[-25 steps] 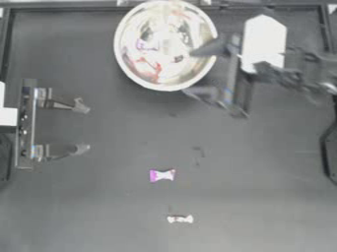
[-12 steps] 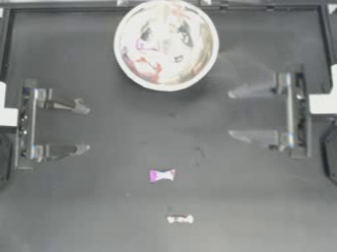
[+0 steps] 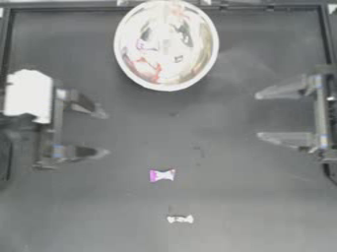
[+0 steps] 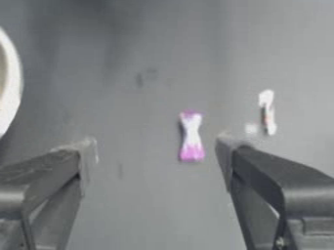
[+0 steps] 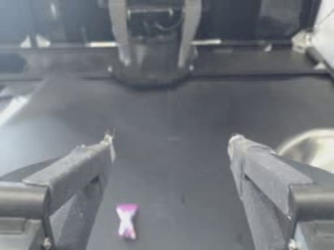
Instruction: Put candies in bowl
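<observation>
Bowl [image 3: 166,45] contents blurred, candy count unreadable. Magenta candy [image 3: 162,175] and white candy [image 3: 180,219] loose on table [image 3: 250,197]. Left gripper [image 3: 100,133], right gripper [image 3: 260,115]: spread, empty.

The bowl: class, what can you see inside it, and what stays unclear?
Inside the bowl, the top view shows red and purplish patches on the shiny surface, likely wrapped candies. Reflections keep me from counting them, and anything under them is hidden.

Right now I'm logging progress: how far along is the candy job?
Coloured wrappers show inside the bowl, though the count is unclear. Nothing is in hand: left gripper and right gripper are open. Left: purple candy and white candy on the table.
</observation>
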{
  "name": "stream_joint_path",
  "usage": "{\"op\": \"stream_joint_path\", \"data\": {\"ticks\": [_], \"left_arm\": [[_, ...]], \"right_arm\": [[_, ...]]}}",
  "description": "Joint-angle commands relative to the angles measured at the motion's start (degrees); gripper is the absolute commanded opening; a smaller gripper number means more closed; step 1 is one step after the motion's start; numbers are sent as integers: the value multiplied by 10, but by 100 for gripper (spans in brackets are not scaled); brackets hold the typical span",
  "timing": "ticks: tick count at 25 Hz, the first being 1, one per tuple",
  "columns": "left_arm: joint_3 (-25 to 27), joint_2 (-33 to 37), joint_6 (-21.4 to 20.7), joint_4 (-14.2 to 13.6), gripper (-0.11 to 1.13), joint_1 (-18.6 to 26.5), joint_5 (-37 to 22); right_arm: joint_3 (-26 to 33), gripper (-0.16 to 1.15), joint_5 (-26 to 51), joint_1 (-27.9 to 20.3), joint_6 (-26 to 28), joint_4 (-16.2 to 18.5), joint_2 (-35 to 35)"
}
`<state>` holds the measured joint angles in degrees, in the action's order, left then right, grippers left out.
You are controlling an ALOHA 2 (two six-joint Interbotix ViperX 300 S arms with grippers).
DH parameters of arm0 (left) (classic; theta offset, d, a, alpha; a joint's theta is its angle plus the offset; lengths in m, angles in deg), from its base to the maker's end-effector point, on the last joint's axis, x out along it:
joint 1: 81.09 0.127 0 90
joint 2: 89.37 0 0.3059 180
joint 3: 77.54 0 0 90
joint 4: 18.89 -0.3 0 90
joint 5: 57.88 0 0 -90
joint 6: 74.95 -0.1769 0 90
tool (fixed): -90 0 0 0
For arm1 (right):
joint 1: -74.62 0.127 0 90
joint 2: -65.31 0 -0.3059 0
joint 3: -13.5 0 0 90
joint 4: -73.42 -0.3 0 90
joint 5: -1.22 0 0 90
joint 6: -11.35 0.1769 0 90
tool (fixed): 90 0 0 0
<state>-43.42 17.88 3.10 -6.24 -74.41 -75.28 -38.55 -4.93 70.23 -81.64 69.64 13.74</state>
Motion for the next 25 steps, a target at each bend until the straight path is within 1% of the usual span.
{"op": "stream_joint_path", "data": {"ticks": [1,6,11,14,18,22,25], "left_arm": [[-63,-58,0,-2,101,-5,-40],[-139,-156,0,-4,101,-18,-113],[-201,-238,1,-7,102,-40,-143],[-229,-275,14,-11,101,-52,-151],[-250,-316,42,-44,101,-69,-153],[-260,-345,78,-78,101,-76,-157],[-264,-359,88,-92,101,-77,-157]], "right_arm": [[0,99,11,1,0,-11,14],[-11,99,18,1,1,-17,31],[-22,99,18,1,1,-24,49],[-25,99,21,1,1,-25,58],[-25,99,25,1,1,-25,65],[-25,99,25,1,1,-25,68],[-25,99,25,1,1,-26,68]]}}
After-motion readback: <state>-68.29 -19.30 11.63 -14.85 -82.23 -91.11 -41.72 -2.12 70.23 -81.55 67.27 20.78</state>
